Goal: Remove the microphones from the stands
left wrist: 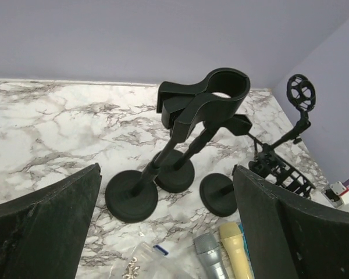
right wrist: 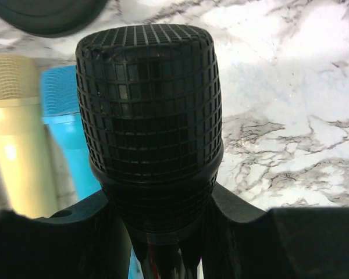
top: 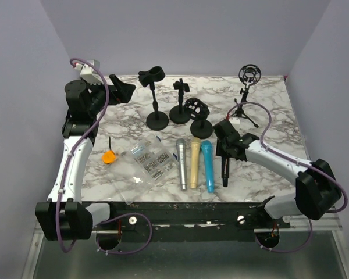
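From above, the right gripper (top: 225,152) sits low over the front of the marble table (top: 279,116). Its fingers pinch the black microphone (top: 225,171) just below the head, and the handle points toward the near edge. The microphone is just to the right of a blue microphone (top: 208,165), a cream microphone (top: 194,163) and a silver microphone (top: 181,164) lined up side by side, and it is clear of the stands (top: 157,119) on round feet behind that row; whether it touches the table I cannot tell. A tripod stand (top: 245,102) with a ring cradle is at the far right, and a clear bag (top: 144,164) of small parts and an orange thing (top: 108,157) lie to the left. The left gripper (top: 127,90) is raised at the far left, pointing toward the stands. In the left wrist view its fingers (left wrist: 46,232) are spread wide with nothing held, and the stands rise beyond them, the tallest topped by a ring clip (left wrist: 224,87). In the right wrist view the mesh head of the black microphone fills the middle, and the fingers (right wrist: 267,244) press on the neck below it from both sides, with the cream and blue microphones at the left
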Available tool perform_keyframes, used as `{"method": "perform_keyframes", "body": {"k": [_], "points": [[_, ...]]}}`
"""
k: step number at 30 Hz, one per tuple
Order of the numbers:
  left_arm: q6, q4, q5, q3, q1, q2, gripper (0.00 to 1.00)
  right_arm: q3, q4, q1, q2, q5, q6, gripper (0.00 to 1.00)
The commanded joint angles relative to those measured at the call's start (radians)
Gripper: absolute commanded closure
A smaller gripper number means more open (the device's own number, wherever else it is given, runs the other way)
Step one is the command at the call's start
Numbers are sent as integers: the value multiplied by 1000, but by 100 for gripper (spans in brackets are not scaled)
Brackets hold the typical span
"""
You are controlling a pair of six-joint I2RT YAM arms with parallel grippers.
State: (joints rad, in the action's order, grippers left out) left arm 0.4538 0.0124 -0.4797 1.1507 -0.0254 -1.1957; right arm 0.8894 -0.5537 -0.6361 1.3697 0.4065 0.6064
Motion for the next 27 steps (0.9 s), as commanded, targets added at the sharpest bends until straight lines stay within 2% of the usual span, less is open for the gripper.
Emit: {"method": "perform_keyframes", "body": {"k": [1,10,16,22,27], "points": [[-72,21,97,-41,22,68,8,-45,62,23,66,8,-4,86],[-84,-8,71,-70,22,126,8,-125,189,50,182,-64,-23,80],[-81,-8,53,-65,22,125,8,-154,237,50,204,-133,-5,65],[-77,-7,41,-66,22,119,8,-159,227,50,171,-109,8,46],[-67,-8,24,-63,22,107,6,-164,222,50,134,-100,7,36]]}}
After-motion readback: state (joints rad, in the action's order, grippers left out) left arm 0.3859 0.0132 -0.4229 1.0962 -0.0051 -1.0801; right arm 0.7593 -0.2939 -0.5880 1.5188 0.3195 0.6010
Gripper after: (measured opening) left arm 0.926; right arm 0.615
